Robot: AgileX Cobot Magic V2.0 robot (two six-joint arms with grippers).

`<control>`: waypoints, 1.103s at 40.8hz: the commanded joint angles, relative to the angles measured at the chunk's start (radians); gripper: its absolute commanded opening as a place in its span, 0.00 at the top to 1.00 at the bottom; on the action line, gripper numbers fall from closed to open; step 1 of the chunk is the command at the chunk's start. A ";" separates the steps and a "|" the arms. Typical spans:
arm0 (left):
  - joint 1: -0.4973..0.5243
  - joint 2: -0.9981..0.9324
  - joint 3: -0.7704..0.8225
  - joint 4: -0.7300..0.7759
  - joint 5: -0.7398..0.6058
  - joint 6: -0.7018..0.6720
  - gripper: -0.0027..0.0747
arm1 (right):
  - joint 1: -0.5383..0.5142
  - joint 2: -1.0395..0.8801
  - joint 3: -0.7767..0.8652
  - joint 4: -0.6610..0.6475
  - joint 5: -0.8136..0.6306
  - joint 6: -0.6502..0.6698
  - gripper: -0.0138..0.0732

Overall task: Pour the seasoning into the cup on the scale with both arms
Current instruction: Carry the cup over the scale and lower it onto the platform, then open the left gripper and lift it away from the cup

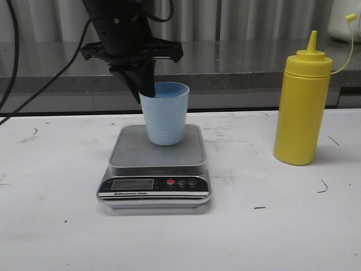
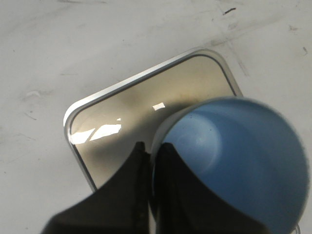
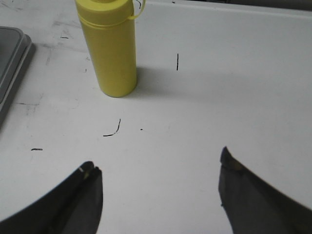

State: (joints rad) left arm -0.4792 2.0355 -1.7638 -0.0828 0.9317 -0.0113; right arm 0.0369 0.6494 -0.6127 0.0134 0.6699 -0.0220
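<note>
Seasoning bottle (image 1: 301, 107) stands upright on the tabletop (image 1: 56, 226), well apart from the scale (image 1: 155, 169). Your left hand (image 1: 148, 90) pinches the cup (image 1: 164, 113) rim, cup on the platform. Your right hand (image 3: 158, 187) hangs wide, empty. Next, I'd say: close around that bottle.

A strip of white lettering runs along the front edge of the scale (image 1: 153, 191), seemingly "Electronic Scale"; its LCD display (image 1: 132, 183) shows no legible digits.
</note>
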 commanded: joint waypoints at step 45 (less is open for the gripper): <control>-0.012 -0.522 0.197 0.074 -0.103 0.006 0.45 | -0.007 0.005 -0.035 -0.002 -0.063 -0.008 0.24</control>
State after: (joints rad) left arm -0.4836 1.6373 -1.6058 -0.0124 0.9108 -0.0094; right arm 0.0369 0.6494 -0.6127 0.0134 0.6699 -0.0220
